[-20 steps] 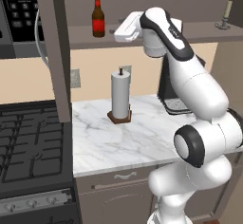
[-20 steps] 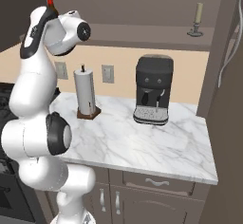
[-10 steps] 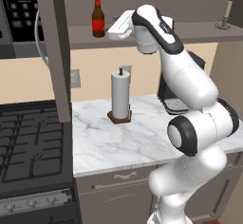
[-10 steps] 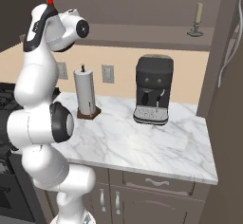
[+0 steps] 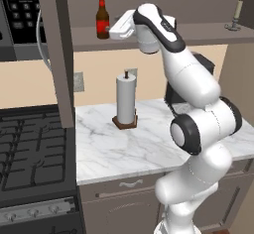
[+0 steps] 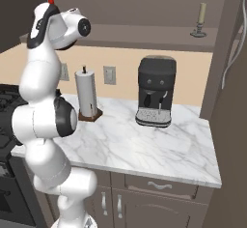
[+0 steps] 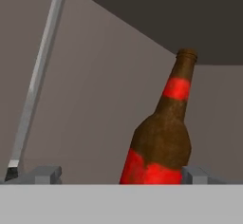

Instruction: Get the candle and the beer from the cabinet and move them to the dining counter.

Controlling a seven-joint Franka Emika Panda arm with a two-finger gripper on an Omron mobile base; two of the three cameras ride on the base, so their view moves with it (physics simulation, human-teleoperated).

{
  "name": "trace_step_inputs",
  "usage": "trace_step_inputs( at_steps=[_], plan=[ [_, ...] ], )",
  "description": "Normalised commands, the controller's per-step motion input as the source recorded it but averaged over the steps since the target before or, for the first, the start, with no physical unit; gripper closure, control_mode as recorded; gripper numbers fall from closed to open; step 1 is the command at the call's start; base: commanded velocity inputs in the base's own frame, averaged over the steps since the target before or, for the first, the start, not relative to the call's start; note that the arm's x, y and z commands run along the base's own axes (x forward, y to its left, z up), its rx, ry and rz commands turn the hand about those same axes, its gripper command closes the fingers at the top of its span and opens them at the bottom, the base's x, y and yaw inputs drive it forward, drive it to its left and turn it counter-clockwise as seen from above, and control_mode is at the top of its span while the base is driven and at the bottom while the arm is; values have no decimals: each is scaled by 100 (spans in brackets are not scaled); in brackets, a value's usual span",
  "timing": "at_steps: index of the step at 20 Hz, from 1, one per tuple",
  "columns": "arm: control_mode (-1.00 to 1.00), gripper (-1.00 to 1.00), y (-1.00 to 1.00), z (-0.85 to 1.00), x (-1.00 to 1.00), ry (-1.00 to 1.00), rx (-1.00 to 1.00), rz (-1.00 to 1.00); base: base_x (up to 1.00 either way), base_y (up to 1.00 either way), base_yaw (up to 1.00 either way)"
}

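The beer (image 5: 102, 17), a dark brown bottle with a red label, stands upright on the shelf of the open cabinet (image 5: 208, 31). My gripper (image 5: 111, 29) reaches in from the right, just beside the bottle at label height. In the hand view the beer (image 7: 163, 137) fills the lower right, standing between my open fingers and close to the right fingertip (image 7: 195, 173), with my gripper (image 7: 121, 174) not closed on it. The candle (image 5: 237, 16) stands on its small holder at the shelf's far right, also seen as the candle (image 6: 201, 17). The dining counter is out of view.
The cabinet door (image 5: 57, 54) hangs open left of the bottle, its silver handle (image 7: 35, 76) on the side away from my hand. Below, on the marble worktop (image 5: 109, 151), are a paper-towel roll (image 5: 125, 101) and a black coffee machine (image 6: 155, 96). A black stove (image 5: 27, 148) lies to the left.
My arm has swung the hand left along the shelf, closer to the beer. The jaws have stayed open, and bottle and candle have not moved.
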Motion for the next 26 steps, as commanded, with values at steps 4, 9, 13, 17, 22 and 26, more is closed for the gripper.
trace_step_inputs(
  at_steps=[4, 9, 13, 17, 22, 26],
  plan=[
    [-100, -100, 6, 0, 24, 0, 0, 0, 0, 0, 0],
    [-100, -100, 4, 0, 21, 0, 0, 0, 0, 0, 0],
    [-100, -100, 4, 0, 21, 0, 0, 0, 0, 0, 0],
    [-100, -100, 6, 0, 12, 0, 0, 0, 0, 0, 0],
    [-100, -100, 10, 0, 6, 0, 0, 0, 0, 0, 0],
    [-100, -100, 11, 0, 8, 0, 0, 0, 0, 0, 0]
  ],
)
